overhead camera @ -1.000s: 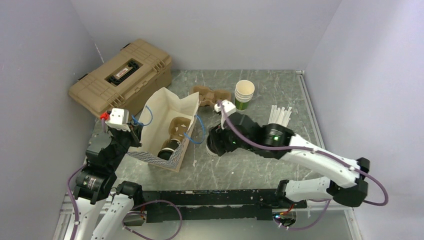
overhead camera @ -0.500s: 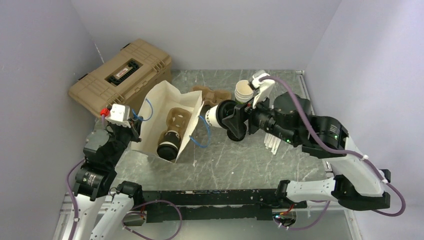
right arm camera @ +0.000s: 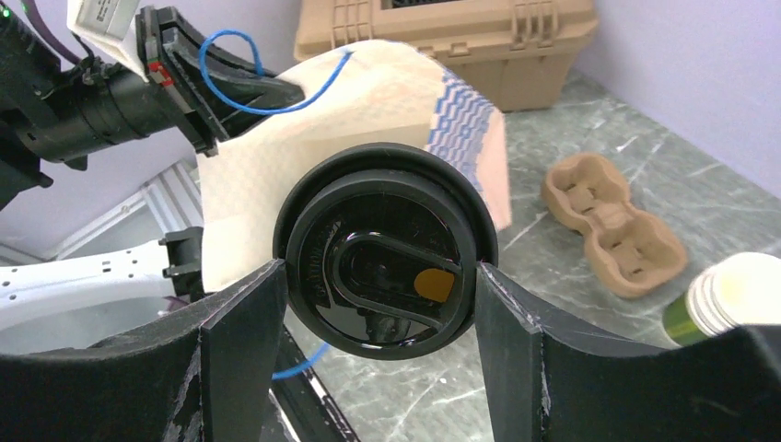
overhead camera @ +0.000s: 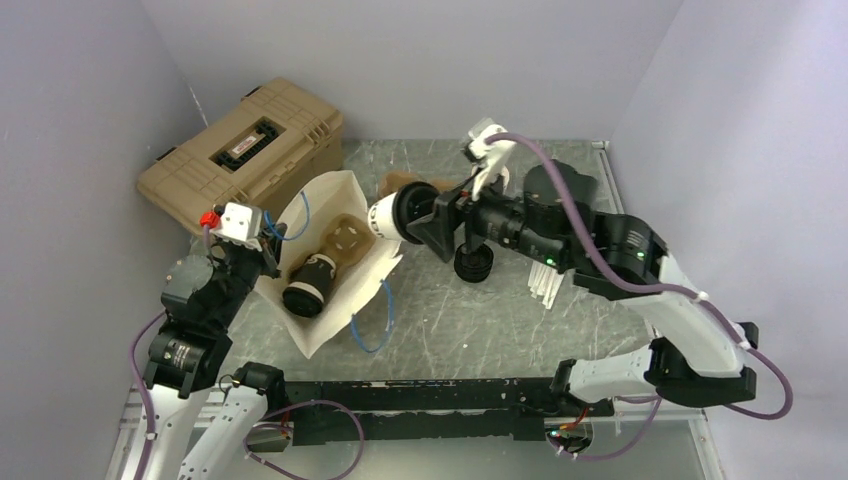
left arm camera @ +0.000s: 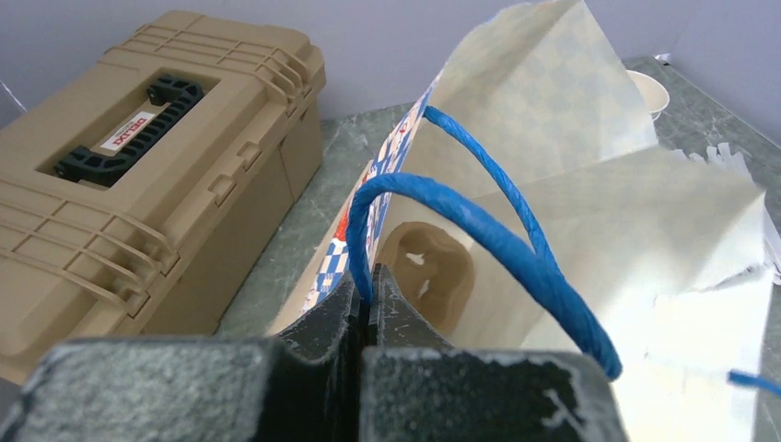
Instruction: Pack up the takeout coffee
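Note:
The takeout coffee (overhead camera: 388, 219), a pale cup with a black lid (right arm camera: 387, 249), is held sideways in my right gripper (overhead camera: 413, 215), whose fingers (right arm camera: 244, 322) are shut on the lid's rim. It hangs just right of the open mouth of the white paper bag (overhead camera: 345, 195). The bag lies tilted on the table and holds a brown carrier (overhead camera: 347, 240) with another lidded cup (overhead camera: 306, 284). My left gripper (overhead camera: 263, 243) is shut on the bag's blue handle (left arm camera: 479, 230) at the bag's left edge, also seen in the left wrist view (left arm camera: 368, 276).
A tan toolbox (overhead camera: 245, 150) stands at the back left. A stack of black lids (overhead camera: 473, 263) and white straws (overhead camera: 546, 287) lie under my right arm. An empty brown carrier (right arm camera: 612, 221) and a stack of lidless cups (right arm camera: 737, 295) sit behind.
My right gripper carried the coffee up to the bag's mouth. The bag tipped toward the near side, and the left gripper kept hold of its handle.

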`<state>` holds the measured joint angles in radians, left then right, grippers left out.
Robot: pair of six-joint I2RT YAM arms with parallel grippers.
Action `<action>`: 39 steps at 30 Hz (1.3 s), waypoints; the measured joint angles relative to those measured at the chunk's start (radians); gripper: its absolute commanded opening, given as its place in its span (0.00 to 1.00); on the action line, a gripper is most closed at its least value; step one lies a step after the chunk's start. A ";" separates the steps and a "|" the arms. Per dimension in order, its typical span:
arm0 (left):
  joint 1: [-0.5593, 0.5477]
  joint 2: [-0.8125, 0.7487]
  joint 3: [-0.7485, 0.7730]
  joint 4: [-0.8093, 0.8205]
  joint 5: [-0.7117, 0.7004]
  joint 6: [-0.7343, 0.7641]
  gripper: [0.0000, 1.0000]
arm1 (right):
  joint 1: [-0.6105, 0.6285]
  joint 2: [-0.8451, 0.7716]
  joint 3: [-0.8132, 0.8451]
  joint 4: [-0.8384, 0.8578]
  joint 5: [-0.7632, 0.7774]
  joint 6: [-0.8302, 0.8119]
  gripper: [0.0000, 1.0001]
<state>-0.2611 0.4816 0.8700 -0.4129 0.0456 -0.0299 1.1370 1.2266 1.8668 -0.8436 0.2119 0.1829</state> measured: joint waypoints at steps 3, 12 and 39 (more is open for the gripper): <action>0.000 0.000 -0.003 0.002 0.013 -0.004 0.00 | 0.019 0.043 -0.028 0.055 -0.023 0.000 0.51; 0.000 -0.002 -0.011 0.000 0.042 -0.016 0.00 | 0.097 0.205 -0.056 0.119 -0.008 -0.034 0.50; 0.000 -0.009 0.027 -0.093 0.116 -0.096 0.00 | 0.033 0.440 -0.281 0.412 0.150 -0.128 0.48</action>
<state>-0.2611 0.4728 0.8967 -0.5060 0.1616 -0.1257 1.1702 1.6665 1.5856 -0.4320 0.3618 0.0547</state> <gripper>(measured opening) 0.029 0.714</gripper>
